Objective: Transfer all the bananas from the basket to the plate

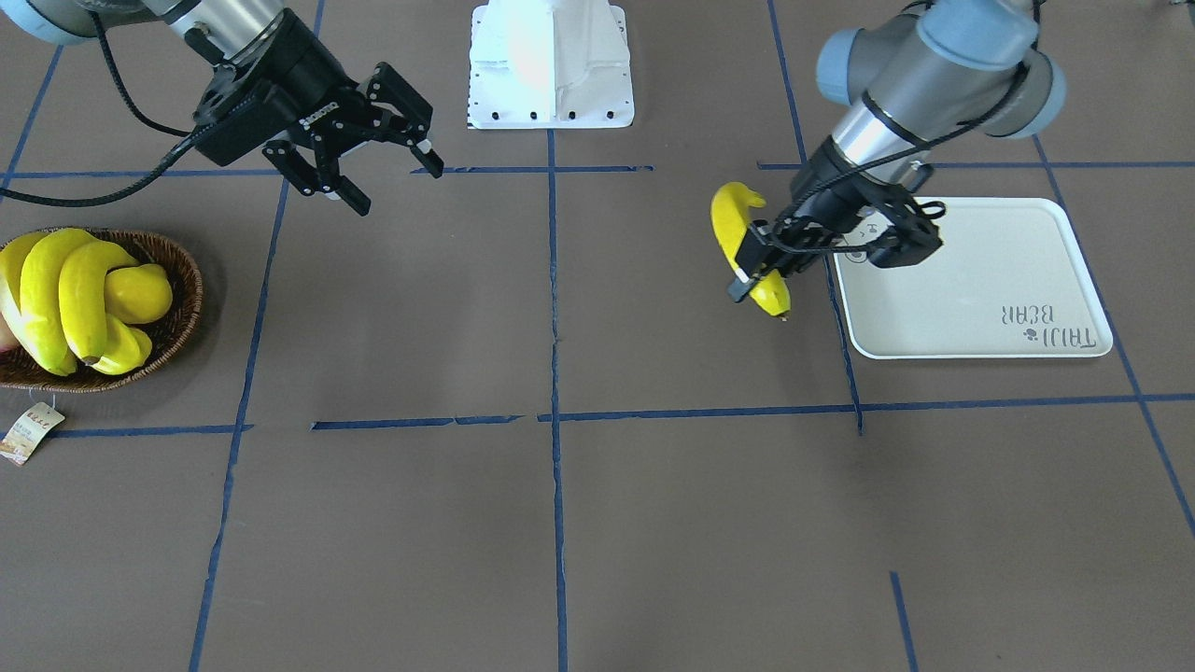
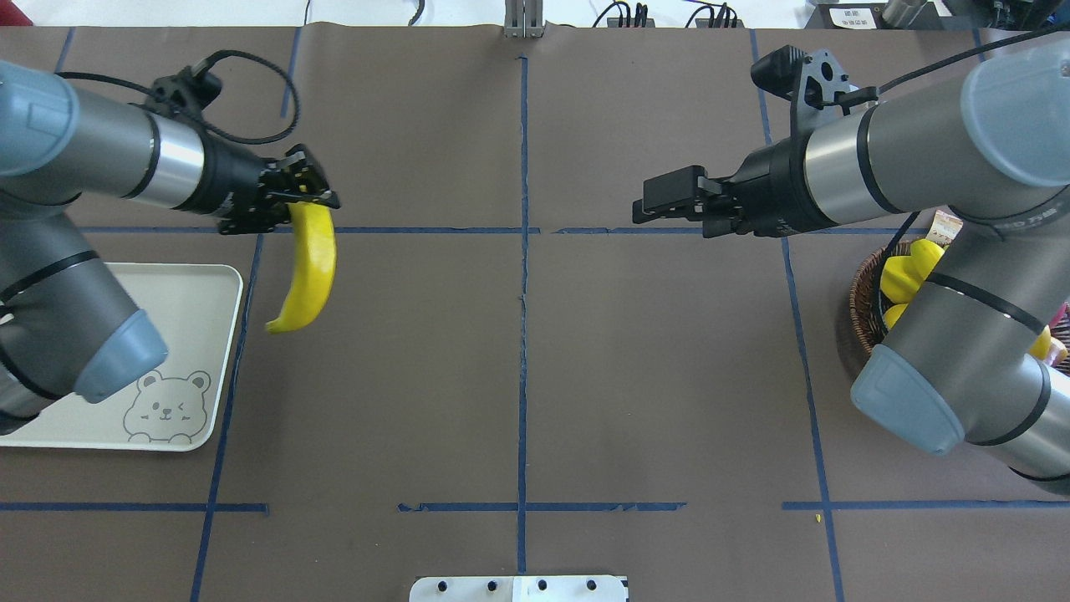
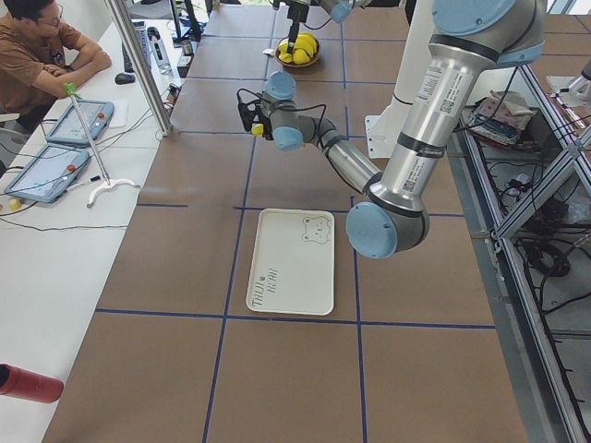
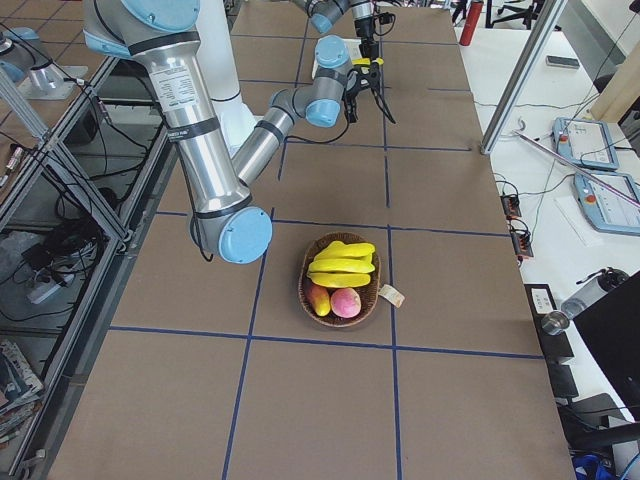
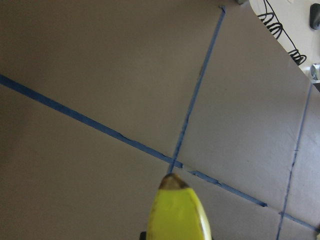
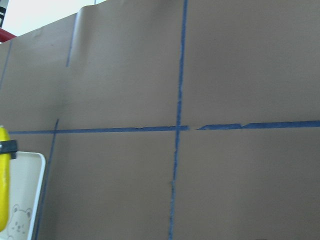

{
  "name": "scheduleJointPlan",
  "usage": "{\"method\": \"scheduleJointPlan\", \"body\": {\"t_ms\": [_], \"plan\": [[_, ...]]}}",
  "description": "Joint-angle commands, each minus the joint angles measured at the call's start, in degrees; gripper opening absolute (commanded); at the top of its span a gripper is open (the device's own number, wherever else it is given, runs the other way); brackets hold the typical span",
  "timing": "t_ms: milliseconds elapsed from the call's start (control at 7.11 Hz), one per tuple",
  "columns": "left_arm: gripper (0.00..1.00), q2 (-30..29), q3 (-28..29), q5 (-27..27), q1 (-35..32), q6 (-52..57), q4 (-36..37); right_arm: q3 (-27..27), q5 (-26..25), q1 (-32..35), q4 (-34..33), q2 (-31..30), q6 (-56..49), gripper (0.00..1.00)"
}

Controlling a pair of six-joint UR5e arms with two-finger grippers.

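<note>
My left gripper [image 1: 761, 259] was closed around one banana [image 1: 731, 222], pinching it near one end. The fruit hung clear of the table [image 1: 560, 523]. It sat just beside the plate's [image 1: 980, 280] edge that faces the table's middle, and not over the plate in either the front or the overhead view. From overhead the banana [image 2: 313, 267] curved down from my left gripper [image 2: 305, 201] towards the near edge of the table. My left wrist camera caught only its dark-tipped end [image 5: 177, 215] above a crossing of blue tape lines.

The plate [image 2: 188, 322] lay flat at the left end of the table, bear print up, with nothing on the parts I could see.

My right gripper [image 1: 397, 187] had its fingers spread wide and held nothing. It was in the air between the table's middle and the basket [image 1: 182, 313], nearer my own edge of the table. Overhead it [image 2: 648, 205] pointed towards the centre line.

The basket sat at the right end of the table. The other bananas [image 1: 56, 289] were heaped in it beside a round yellow fruit [image 1: 140, 291]. The right-side view also showed a reddish fruit [image 4: 345, 302] in it. Its paper tag [image 1: 30, 431] lay on the table just outside the rim.
</note>
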Motion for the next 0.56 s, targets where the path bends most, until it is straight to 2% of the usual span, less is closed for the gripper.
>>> {"method": "scheduleJointPlan", "body": {"t_ms": [0, 141, 422], "plan": [[0.00, 14.1, -0.8, -0.1, -5.7, 15.5, 0.0, -0.2, -0.1, 1.7, -2.1, -3.8, -4.3, 1.00], [0.00, 19.7, -0.8, 0.4, -7.1, 22.1, 0.0, -0.3, -0.2, 1.9, -2.1, -4.7, -4.4, 1.00], [0.00, 25.6, 0.6, 0.6, -8.7, 29.7, 0.0, -0.3, 0.1, 3.5, -2.2, -6.4, -6.1, 1.00]]}}
